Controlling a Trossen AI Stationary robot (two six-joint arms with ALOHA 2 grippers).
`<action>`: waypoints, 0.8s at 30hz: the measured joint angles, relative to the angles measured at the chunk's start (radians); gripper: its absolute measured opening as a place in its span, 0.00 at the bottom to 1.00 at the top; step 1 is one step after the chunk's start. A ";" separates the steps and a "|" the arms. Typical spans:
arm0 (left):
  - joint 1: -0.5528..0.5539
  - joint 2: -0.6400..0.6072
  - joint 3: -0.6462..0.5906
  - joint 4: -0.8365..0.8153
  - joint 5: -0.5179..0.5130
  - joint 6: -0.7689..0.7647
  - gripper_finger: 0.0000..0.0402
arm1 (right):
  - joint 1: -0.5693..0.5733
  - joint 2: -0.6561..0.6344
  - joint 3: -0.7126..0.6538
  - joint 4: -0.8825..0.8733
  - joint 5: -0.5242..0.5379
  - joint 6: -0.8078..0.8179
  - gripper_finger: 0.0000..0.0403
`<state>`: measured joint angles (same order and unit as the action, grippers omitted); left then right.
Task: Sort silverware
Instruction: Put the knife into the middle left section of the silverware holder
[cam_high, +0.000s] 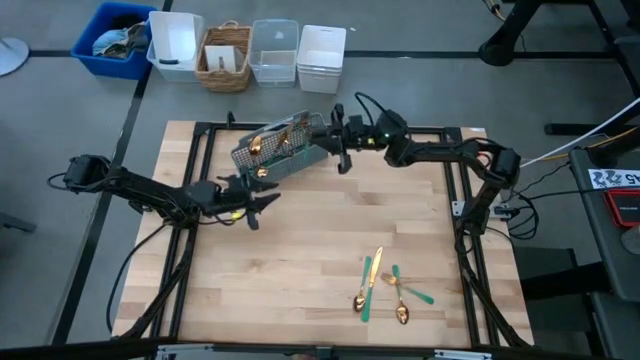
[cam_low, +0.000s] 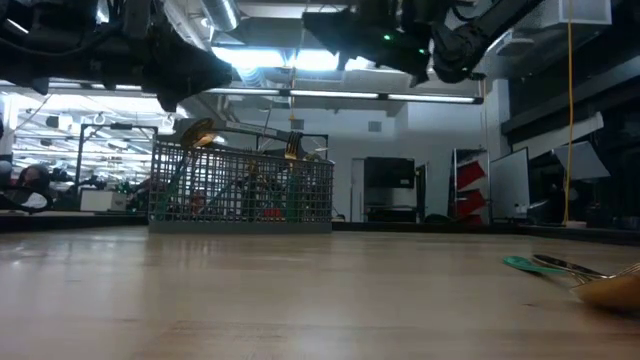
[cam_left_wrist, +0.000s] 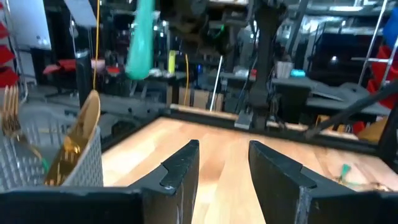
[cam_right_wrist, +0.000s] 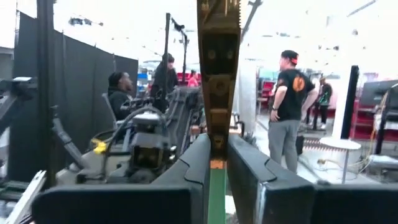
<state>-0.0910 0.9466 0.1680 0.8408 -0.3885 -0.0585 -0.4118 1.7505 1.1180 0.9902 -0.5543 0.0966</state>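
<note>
The grey mesh caddy lies tilted near the table's far edge. A gold spoon and a fork stick out of it. My right gripper hovers level at the caddy's right end, shut on a knife with a gold blade. My left gripper hovers open just near of the caddy, which shows beside its fingers. A knife, two spoons and another teal-handled piece lie flat on the near right of the table. My right gripper pinches the knife between its two fingers, at the top of the green handle just below the blade. The fingers come level from the table's right and lie across the knife. It stands upright, lifted clear, blade up, teal handle hanging below.
Beyond the far edge stand a blue bin, white tubs, a wicker basket and a clear tub. Black frame rails border the table. Bare wood lies at the middle. People stand in the room behind.
</note>
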 joint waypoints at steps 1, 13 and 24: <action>0.000 0.000 0.000 0.016 0.000 0.014 0.33 | 0.000 0.016 0.023 -0.007 0.007 -0.001 0.12; -0.002 -0.036 0.001 0.131 0.000 0.139 0.33 | 0.000 0.305 0.309 -0.025 0.033 -0.052 0.12; -0.002 -0.059 0.001 0.128 0.004 0.198 0.33 | 0.000 0.478 0.428 -0.079 0.075 -0.098 0.12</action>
<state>-0.0929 0.8879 0.1688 0.9687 -0.3849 0.1390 -0.4118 2.2287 1.5455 0.9115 -0.4793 -0.0011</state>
